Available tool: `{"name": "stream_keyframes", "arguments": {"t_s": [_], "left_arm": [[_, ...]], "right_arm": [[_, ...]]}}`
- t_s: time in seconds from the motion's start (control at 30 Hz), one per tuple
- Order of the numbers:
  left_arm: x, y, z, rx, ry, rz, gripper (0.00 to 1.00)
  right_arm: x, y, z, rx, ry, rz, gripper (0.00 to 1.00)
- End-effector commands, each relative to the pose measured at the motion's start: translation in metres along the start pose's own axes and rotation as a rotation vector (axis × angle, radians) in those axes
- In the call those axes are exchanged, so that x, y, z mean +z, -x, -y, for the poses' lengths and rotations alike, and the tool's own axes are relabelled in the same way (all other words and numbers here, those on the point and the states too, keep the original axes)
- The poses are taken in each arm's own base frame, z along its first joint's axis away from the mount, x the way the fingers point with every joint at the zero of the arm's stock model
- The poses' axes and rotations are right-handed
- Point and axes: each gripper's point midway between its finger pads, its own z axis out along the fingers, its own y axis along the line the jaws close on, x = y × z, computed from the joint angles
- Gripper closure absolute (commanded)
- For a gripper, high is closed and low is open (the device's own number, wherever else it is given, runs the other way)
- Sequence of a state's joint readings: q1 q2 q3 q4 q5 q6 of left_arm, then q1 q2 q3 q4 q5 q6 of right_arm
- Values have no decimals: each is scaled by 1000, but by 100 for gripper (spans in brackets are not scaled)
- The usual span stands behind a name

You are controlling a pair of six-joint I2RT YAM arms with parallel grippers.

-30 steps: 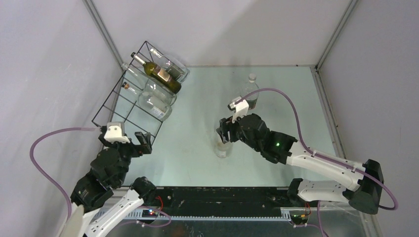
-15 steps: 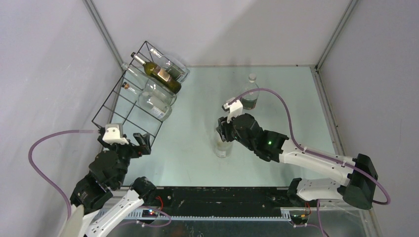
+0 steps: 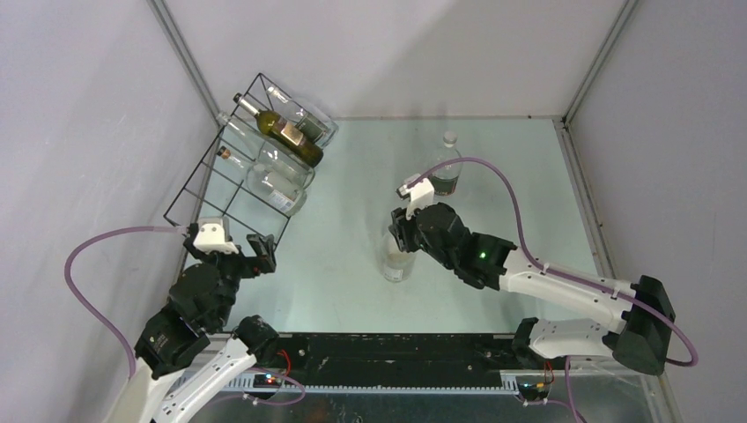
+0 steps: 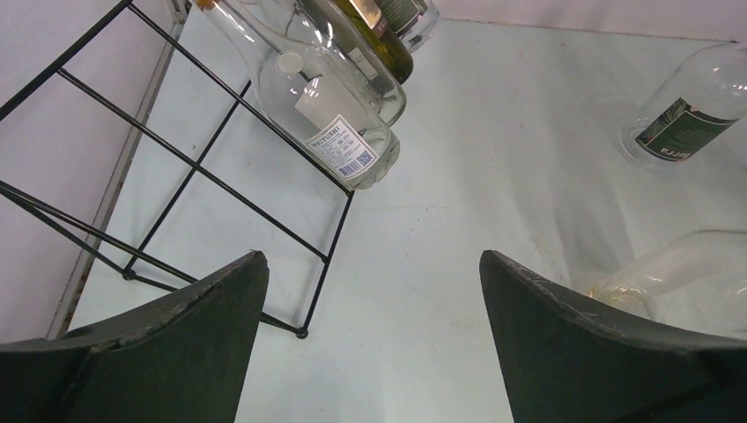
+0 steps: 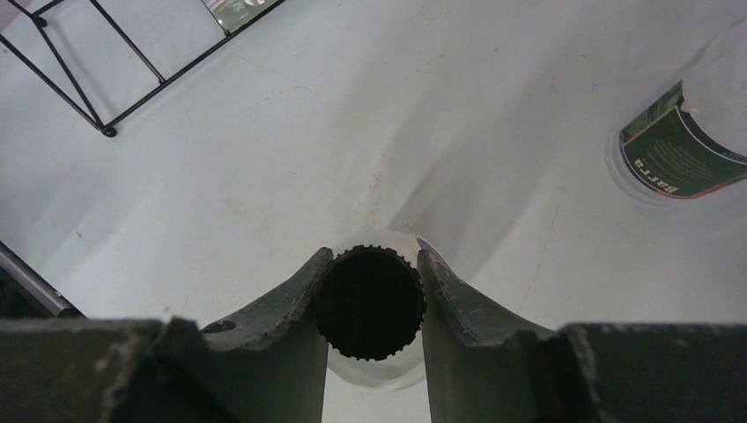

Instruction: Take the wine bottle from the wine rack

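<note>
R: right hand [image 5: 371, 280] pinching clear bottle [image 3: 397, 261] by black cap [image 5: 370, 308], as it stands upright on counter [image 3: 502, 176] | L: left hand [image 4: 370, 295] spread, poised beside loaded wine rack [image 3: 231, 181]

Right wrist: jaws are gripping a bottle cap from the side.
The jaws are pressing on both sides of a black ribbed cap [image 5: 370, 304] atop a clear bottle [image 5: 380, 374] on the pale counter [image 5: 264, 132]. A green-labelled bottle [image 5: 674, 159] is sitting at right, and a wine rack [image 5: 107, 130] corner is showing upper left.
</note>
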State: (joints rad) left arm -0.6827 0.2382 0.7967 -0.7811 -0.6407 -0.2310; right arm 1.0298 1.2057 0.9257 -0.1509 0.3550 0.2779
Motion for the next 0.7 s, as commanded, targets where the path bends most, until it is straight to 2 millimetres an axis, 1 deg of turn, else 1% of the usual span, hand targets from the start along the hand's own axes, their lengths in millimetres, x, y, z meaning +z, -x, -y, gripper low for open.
{"name": "stream_keyframes", "arguments": {"t_s": [0.0, 0.07, 0.1, 0.13, 0.17, 0.27, 0.33, 0.37, 0.4, 0.43, 0.47, 0.5, 0.53, 0.57, 0.6, 0.63, 0.67], "left_arm": [[6, 3, 8, 21, -23, 8, 3], [7, 2, 10, 27, -33, 4, 2], [7, 1, 12, 31, -41, 0, 2], [8, 0, 12, 36, -41, -3, 2], [8, 0, 13, 38, -46, -5, 2], [9, -1, 14, 43, -50, -9, 2], [9, -1, 14, 44, -49, -10, 2], [9, -1, 13, 43, -46, -8, 2], [8, -1, 13, 42, -45, -6, 2], [8, 0, 12, 40, -42, -3, 2], [7, -1, 11, 39, -41, -2, 2], [7, 0, 10, 37, -39, 2, 2], [7, 0, 10, 36, -38, 4, 2], [7, 0, 10, 34, -38, 6, 2], [7, 0, 10, 35, -37, 5, 2], [7, 0, 10, 35, -37, 6, 2], [7, 0, 10, 35, -36, 6, 2]], "right_arm": [[-19, 36, 20, 44, -65, 93, 100], [-24, 38, 35, 55, -101, 93, 100], [-25, 40, 47, 67, -128, 94, 100], [-30, 41, 52, 72, -129, 93, 100], [-31, 43, 63, 83, -147, 94, 100], [-43, 53, 87, 90, -186, 120, 100], [-50, 60, 111, 96, -240, 142, 100], [-51, 62, 117, 96, -251, 148, 100], [-55, 65, 129, 97, -282, 161, 100], [-57, 68, 135, 100, -292, 172, 100], [-59, 70, 148, 105, -325, 179, 100], [-60, 74, 153, 111, -336, 192, 100], [-62, 76, 166, 122, -370, 202, 100], [-61, 80, 170, 130, -376, 218, 100], [-63, 82, 183, 145, -407, 230, 100], [-61, 86, 188, 157, -413, 247, 100], [-63, 88, 199, 171, -440, 259, 100]]}}
